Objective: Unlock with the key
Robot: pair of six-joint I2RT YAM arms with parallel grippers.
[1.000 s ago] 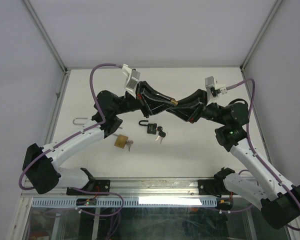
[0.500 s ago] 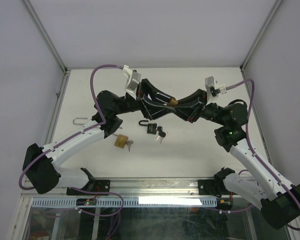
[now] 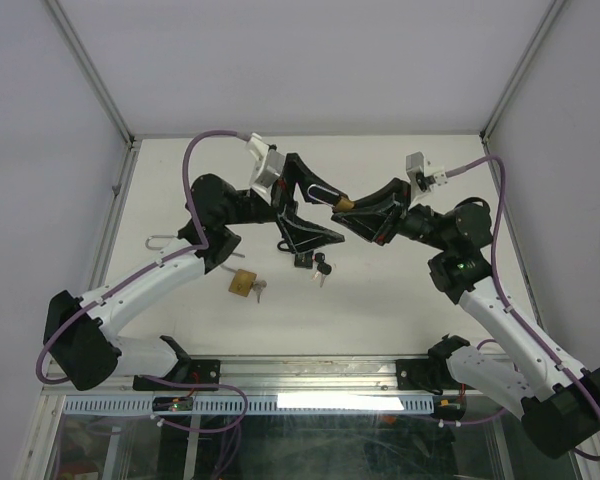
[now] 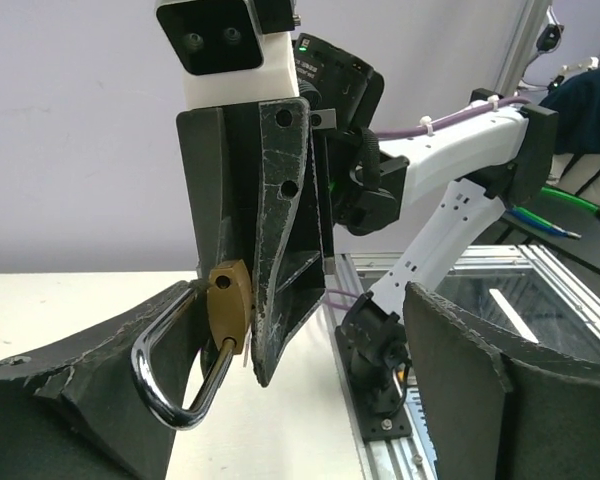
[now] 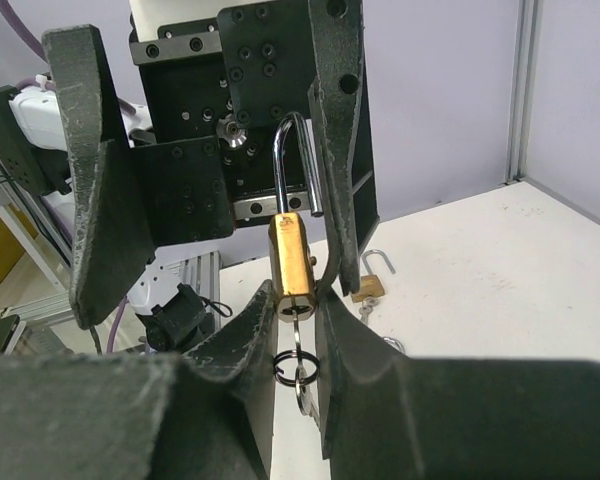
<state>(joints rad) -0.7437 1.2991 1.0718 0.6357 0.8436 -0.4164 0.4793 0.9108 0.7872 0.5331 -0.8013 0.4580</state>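
Right wrist view places the brass padlock [image 5: 292,258] upright and raised well above the table [image 3: 400,300], between the two arms near the middle of the workspace. The right gripper [image 5: 294,305] is clenched on the lower part of the lock body, one finger on each flat face. The steel shackle [image 5: 292,160] stands clear above the fingers, and the key ring [image 5: 294,365] hangs below them. The key itself is mostly hidden between the fingers, so it cannot be told whether it sits in the keyway, nor whether the shackle is latched. The left gripper [image 3: 325,212] faces the lock with its jaws spread wide and grasps nothing. In the left wrist view the shackle loop lies just beside one of its fingers [image 4: 80,400]; contact is uncertain. Handling, as a judgement: the lock is small, dense and fully rigid, with smooth metal faces that can slip or pivot under a turning load. The holding grip therefore belongs across the flat body faces, as it is now. The shackle offers a firm second hold for pulling. The key is thin and flat; take it by the bow, square to the blade, because the loose ring swings and gives no torque. Further out, a black padlock [image 3: 302,258] with keys and a second brass padlock [image 3: 243,283] lie on the table below the raised lock, nearer the arm bases.
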